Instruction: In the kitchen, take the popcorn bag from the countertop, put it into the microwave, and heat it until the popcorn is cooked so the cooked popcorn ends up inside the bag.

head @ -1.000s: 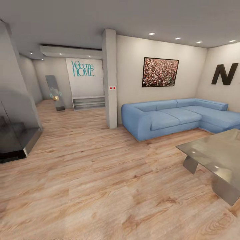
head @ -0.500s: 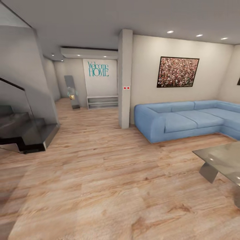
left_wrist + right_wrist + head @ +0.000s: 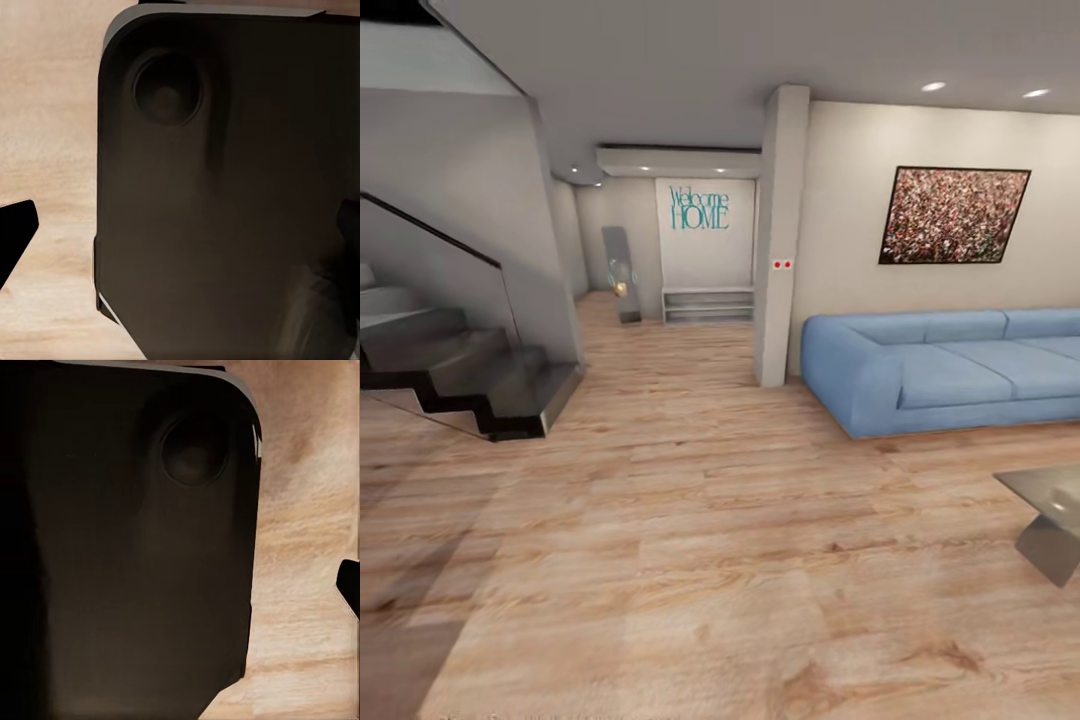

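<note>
Living room, robot in transit.
Blue sofa [image 3: 950, 365] right of pillar [image 3: 780, 235]; staircase [image 3: 455, 365] left; wood floor [image 3: 690, 530]. Jaw state: cannot tell.

I have a wide stretch of bare wooden floor [image 3: 690, 540] straight ahead, open through to the hallway at the back. On my left the staircase [image 3: 470, 375] juts into the room, its lowest dark step reaching the floor near the hallway mouth. A square pillar [image 3: 780, 240] stands between the hallway opening and the blue sofa [image 3: 950, 370], which runs along the right wall. At the right edge a corner of a glass coffee table [image 3: 1050, 515] pokes in low. The passage between staircase and pillar looks free, with a leaning mirror [image 3: 620, 275] and a low shelf [image 3: 708, 303] at its far end. In both wrist views a dark body panel [image 3: 232, 187] blocks most of the sight, floor beside it.
</note>
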{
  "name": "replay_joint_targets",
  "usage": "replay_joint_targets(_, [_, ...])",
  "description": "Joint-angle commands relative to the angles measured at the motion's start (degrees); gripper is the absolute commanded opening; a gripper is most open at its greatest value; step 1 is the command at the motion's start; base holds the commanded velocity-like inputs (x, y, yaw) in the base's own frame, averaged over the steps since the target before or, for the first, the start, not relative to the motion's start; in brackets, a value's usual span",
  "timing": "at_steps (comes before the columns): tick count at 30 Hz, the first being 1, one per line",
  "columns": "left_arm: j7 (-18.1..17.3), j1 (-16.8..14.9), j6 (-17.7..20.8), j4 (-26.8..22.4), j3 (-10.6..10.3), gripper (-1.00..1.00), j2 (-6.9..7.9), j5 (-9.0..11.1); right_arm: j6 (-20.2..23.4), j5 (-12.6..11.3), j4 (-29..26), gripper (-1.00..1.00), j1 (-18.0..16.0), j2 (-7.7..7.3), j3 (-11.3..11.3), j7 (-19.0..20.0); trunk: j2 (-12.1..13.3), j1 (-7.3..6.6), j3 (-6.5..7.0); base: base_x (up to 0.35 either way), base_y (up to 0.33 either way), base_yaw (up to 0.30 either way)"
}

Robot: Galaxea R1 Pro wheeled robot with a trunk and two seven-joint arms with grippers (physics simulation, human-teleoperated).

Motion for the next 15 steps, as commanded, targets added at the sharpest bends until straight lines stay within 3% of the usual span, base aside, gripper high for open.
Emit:
replay_joint_targets(1, [-0.02, -0.01, -0.08, -0.03, 0.08, 1.00, -0.02, 0.44, -0.26, -0.01, 0.05, 1.00, -0.01, 0.00, 0.03, -0.01, -0.02, 0.00, -0.04, 0.000, 0.000, 0.269])
replay_joint_targets(15, [-0.04, -0.01, -0.06, -0.06, 0.08, 1.00, -0.03, 0.43, -0.26, 0.08, 0.05, 1.00, -0.01, 0.03, 0.03, -0.01, -0.02, 0.00, -0.04, 0.000, 0.000, 0.269])
